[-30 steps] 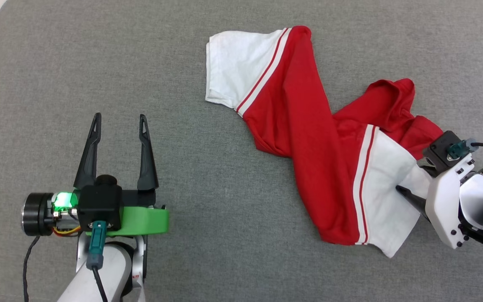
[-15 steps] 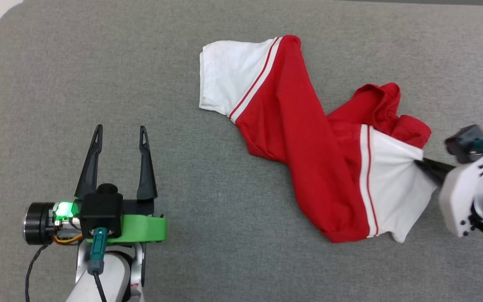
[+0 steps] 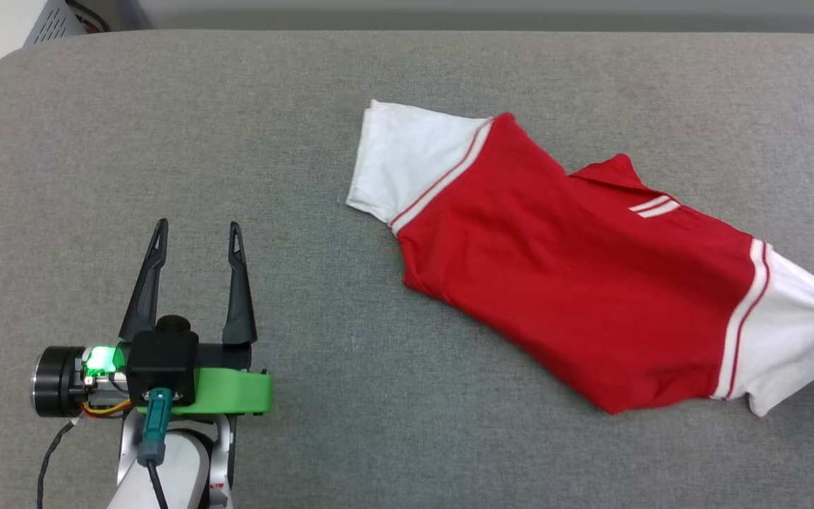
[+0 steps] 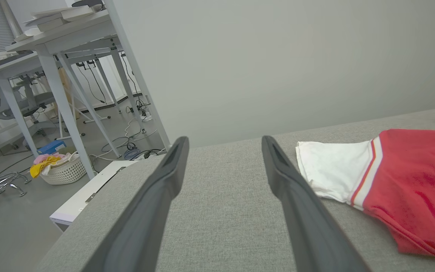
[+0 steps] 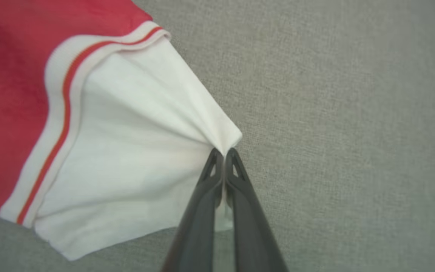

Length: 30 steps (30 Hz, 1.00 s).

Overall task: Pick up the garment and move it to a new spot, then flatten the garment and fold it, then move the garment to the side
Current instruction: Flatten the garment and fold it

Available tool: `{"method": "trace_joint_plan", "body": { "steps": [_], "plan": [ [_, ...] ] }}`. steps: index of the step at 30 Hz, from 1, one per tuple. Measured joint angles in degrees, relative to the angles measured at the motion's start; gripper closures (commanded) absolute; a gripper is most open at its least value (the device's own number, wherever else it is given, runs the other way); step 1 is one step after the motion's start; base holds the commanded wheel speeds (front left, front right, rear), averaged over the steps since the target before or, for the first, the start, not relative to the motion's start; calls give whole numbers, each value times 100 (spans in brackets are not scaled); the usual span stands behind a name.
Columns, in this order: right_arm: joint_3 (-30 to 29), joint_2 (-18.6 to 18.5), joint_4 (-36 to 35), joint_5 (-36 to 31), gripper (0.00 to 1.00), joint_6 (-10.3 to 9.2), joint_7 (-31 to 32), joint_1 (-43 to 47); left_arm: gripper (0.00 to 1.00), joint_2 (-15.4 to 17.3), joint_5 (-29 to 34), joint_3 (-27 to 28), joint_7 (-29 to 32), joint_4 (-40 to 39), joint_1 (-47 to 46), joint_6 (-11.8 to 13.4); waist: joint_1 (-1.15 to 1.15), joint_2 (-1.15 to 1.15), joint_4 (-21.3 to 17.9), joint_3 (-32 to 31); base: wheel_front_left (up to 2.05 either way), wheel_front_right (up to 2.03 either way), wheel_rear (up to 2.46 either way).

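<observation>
Grey padded surface (image 3: 379,438), head view — garment (image 3: 576,283) spread from centre toward 3 o'clock; left gripper (image 3: 197,237) at 8 o'clock, fingers wide apart, empty. Left wrist view: garment at 3 o'clock. Right wrist view — right gripper (image 5: 224,151) pinched tight on white sleeve (image 5: 134,151).

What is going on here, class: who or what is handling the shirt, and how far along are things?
The robot's right gripper is shut on the edge of one white sleeve of the garment, and the cloth bunches where it is pinched. The red T-shirt lies roughly spread out, unfolded, on the grey padded surface. The left gripper is open and holds nothing, and is apart from the other white sleeve.
</observation>
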Motion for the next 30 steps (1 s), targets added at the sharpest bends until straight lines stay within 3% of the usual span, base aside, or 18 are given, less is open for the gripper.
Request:
{"method": "trace_joint_plan", "body": {
  "steps": [8, 9, 10, 14, 21, 26, 30],
  "plan": [
    [-381, 498, 842, -165, 98, 0, -208, 191, 0, -14, 59, 99, 0, 132, -1, -214, 0, 0, -20, -45, 0, 0, 0],
    [-404, 566, 873, -172, 36, 0, -271, 190, 0, -10, 60, 111, 0, 151, -3, -265, 0, 0, -32, -57, 0, 0, 0],
    [-442, 623, 887, -225, 0, 0, -375, 188, 0, -1, 60, 118, 0, 166, -8, -331, 0, 0, -45, -72, 0, 0, 0],
    [-621, 770, 877, -599, 0, 0, -846, 168, 0, 93, 23, 146, 0, 276, -126, -648, 0, 0, -94, -144, 0, 0, 0],
    [-1176, 1125, 188, -1336, 0, 0, -1390, 155, 0, 626, -215, 140, 158, 787, -1299, -1621, 0, 0, -284, -171, 0, 0, 0],
    [-1477, 1518, -699, -1757, 0, 0, -1260, 242, 0, 855, -621, -119, 1154, 1146, -2455, -2375, 0, 0, -476, -97, 0, 0, 0],
    [-1580, 1734, -1230, -1956, 0, 0, -1048, 402, 0, 933, -1389, -604, 2386, 1495, -3289, -2552, 0, 0, -615, 36, 0, 0, 0]
  ]
}}
